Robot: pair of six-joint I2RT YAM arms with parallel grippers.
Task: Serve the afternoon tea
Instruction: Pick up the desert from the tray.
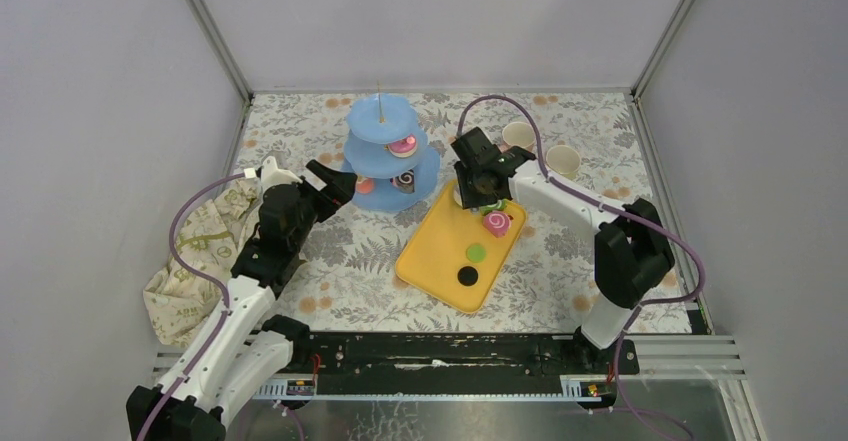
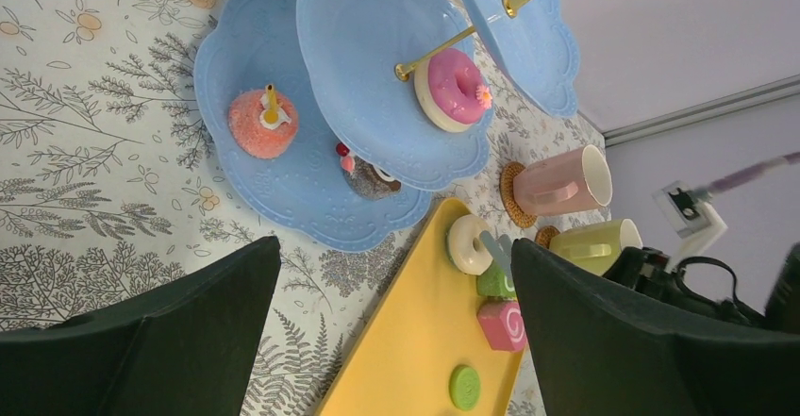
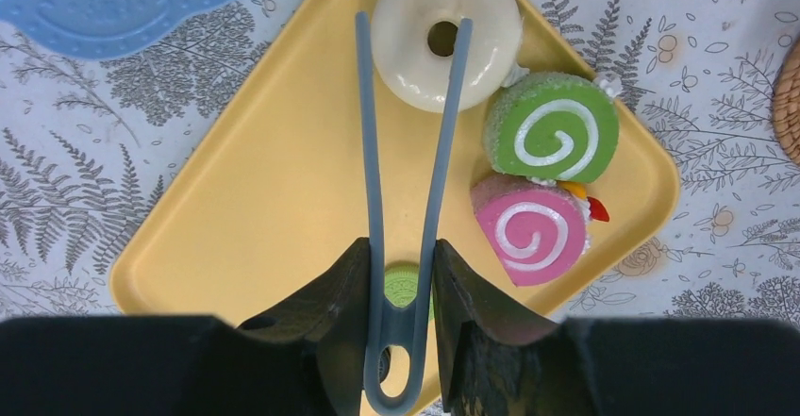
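Observation:
My right gripper (image 3: 401, 248) is shut on a pair of grey-blue tongs (image 3: 375, 152), and it shows above the yellow tray in the top view (image 1: 480, 186). The tongs' tips are spread at a white doughnut (image 3: 406, 29): one arm runs past its left rim, the other crosses its top by the hole. A green swirl roll (image 3: 552, 125) and a pink swirl roll (image 3: 530, 229) lie beside it. The light-blue stand (image 1: 385, 151) carries a pink doughnut (image 2: 453, 88), an orange pastry (image 2: 263, 124) and a brown one (image 2: 368, 175). My left gripper (image 2: 396, 256) hangs open by the stand's base, holding nothing.
The yellow tray (image 1: 430, 261) also holds a green disc (image 1: 476, 252) and a black disc (image 1: 467, 276). A pink mug (image 2: 561, 182) and a pale green mug (image 2: 594, 244) stand on woven coasters behind the tray. A crumpled beige cloth (image 1: 200, 251) lies at the left edge.

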